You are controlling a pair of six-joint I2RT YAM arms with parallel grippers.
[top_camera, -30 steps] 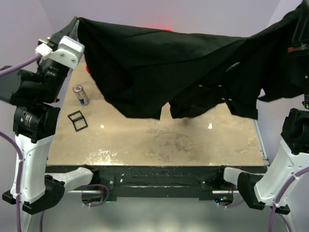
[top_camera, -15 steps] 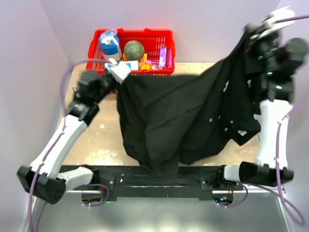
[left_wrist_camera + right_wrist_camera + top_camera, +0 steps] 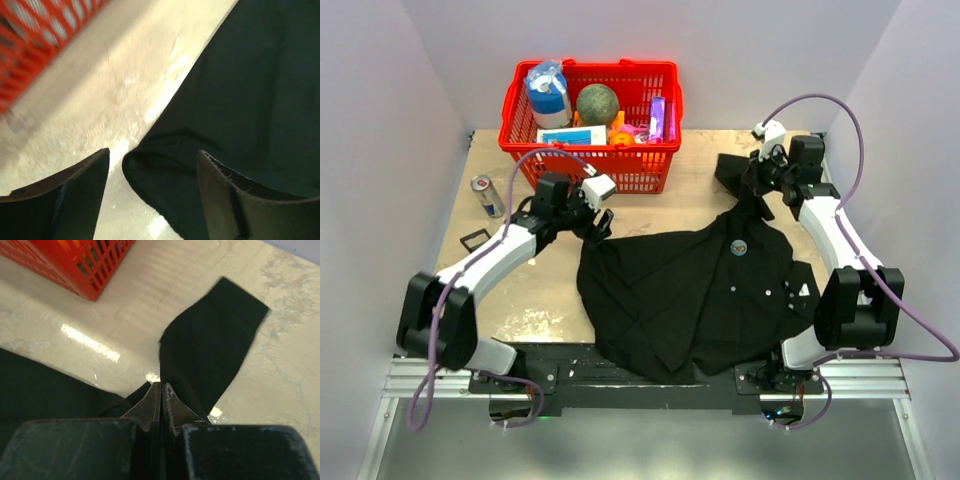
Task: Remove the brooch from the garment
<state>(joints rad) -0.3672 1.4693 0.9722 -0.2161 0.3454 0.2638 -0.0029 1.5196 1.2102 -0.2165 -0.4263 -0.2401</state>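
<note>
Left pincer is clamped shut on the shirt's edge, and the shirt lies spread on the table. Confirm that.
Wrong on the grip: the left pincer is open, its fingers apart, with the shirt edge lying ungripped between them, as the left wrist view shows. The shirt does lie spread on the table.

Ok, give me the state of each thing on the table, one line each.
shirt, laid out on the table, front up.
brooch, pinned on the shirt's front, not removed.
left gripper, open, over the shirt's edge.
right gripper, shut on the shirt's fabric.
basket, upright, filled.
</note>
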